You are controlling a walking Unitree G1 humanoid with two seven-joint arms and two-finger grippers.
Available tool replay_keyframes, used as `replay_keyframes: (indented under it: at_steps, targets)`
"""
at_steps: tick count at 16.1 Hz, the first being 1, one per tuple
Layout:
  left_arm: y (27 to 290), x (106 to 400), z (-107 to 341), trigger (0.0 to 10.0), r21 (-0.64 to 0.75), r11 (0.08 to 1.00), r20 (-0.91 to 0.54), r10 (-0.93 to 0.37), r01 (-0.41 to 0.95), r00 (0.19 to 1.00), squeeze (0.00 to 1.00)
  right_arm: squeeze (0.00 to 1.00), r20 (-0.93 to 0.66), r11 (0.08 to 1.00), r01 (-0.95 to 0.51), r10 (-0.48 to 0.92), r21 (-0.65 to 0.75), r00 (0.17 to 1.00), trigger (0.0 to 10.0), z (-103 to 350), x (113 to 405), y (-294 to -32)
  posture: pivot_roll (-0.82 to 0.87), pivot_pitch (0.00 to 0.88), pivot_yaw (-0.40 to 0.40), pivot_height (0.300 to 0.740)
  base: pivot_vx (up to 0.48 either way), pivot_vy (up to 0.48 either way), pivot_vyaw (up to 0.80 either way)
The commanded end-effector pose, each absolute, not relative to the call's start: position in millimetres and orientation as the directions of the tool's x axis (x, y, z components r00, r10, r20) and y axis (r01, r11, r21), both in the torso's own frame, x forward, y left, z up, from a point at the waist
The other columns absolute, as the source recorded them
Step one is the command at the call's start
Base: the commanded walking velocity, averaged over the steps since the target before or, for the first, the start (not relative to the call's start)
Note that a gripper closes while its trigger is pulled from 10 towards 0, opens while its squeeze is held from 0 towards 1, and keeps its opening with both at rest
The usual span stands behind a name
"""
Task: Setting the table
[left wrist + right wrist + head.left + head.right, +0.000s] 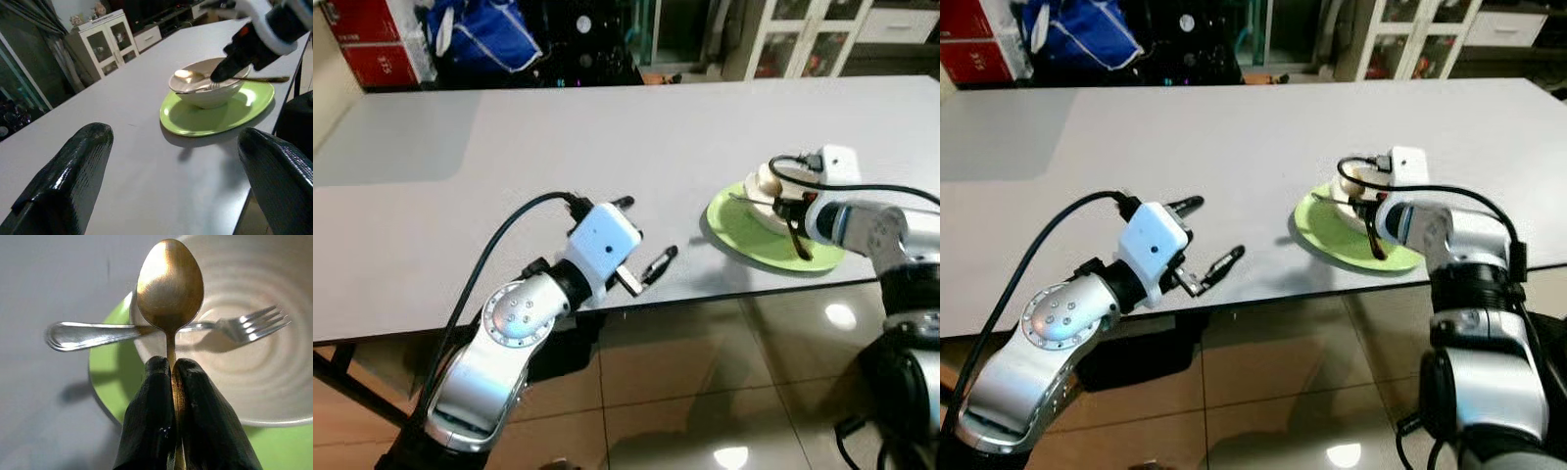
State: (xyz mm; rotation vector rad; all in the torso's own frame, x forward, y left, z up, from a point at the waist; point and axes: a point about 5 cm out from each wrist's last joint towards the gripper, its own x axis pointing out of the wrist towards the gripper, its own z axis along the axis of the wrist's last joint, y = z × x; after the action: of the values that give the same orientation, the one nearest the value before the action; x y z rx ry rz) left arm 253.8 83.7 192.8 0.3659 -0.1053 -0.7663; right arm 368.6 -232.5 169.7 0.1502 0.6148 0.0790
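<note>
Gold metal spoon [169, 281] sits clamped by its handle in the right gripper [172, 382], bowl end over the rim of the cream ribbed ceramic bowl [208, 88]; silver fork [161, 329] lies across that rim. Bowl stands on the oval green plate [215, 115] near the grey table [558, 166] front edge. Left gripper [641, 240] hovers beside, fingers apart, empty. Plate and bowl placed; cutlery likely left to lay out

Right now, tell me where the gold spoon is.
The gold spoon is clamped by its handle in the right gripper, held over the rim of the white bowl on the green plate, at the table's right side, just above the fork.
</note>
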Motion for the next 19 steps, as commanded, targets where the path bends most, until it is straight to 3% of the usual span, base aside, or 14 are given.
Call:
replay_keyframes:
  at_steps: [1, 12, 19]
  targets:
    - [81, 249, 196, 10.0, 0.361, 0.642, -0.041, -0.714, 0.677, 0.699, 0.0, 0.0, -0.568, 0.989, -0.009, 0.092, 0.147, 0.818, 10.0, 173, 372, -236, 0.01, 0.0, -0.041, 0.74, 0.0, 0.0, 0.0]
    - [80, 245, 198, 10.0, 0.351, 0.624, -0.065, -0.728, 0.698, 0.683, 0.0, 0.0, -0.605, 0.981, 0.119, -0.003, 0.152, 0.797, 10.0, 173, 378, -259, 0.01, 0.006, -0.036, 0.74, 0.0, 0.0, 0.0]
    - [78, 244, 198, 10.0, 0.346, 0.612, -0.074, -0.738, 0.711, 0.671, 0.0, 0.0, -0.55, 0.964, 0.167, -0.027, 0.205, 0.835, 10.0, 176, 383, -263, 0.01, 0.009, -0.037, 0.74, 0.0, 0.0, 0.0]
